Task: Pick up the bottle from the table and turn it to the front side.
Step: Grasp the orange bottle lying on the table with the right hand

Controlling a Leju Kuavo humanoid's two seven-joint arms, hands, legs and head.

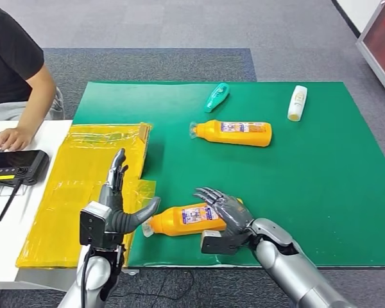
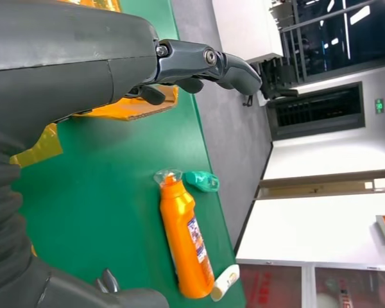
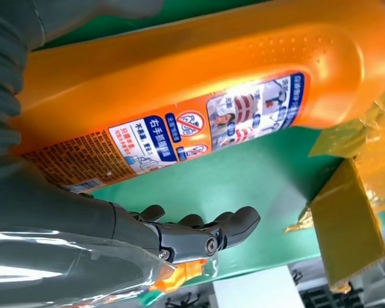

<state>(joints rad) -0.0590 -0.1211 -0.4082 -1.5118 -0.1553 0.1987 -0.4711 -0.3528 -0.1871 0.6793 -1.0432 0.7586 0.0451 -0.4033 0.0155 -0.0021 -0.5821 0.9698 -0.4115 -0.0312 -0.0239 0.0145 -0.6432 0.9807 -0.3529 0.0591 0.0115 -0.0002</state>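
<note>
Bottle not yet lifted

Near orange bottle (image 1: pixel 190 219) lies on its side on the green mat (image 1: pixel 326 192), at the mat's front edge, its warning-text label showing. Right hand (image 1: pixel 225 212) hovers over its base end, fingers spread, gripping nothing. Left hand (image 1: pixel 120 202), open and empty, stands just beside the cap end. Pickup and turning both remain.

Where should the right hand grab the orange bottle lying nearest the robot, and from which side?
Probably around the wide labelled middle of the nearest orange bottle, coming from above. It lies flat on the green mat with its cap toward the left hand, and the right hand hovers open at its base end.
</note>
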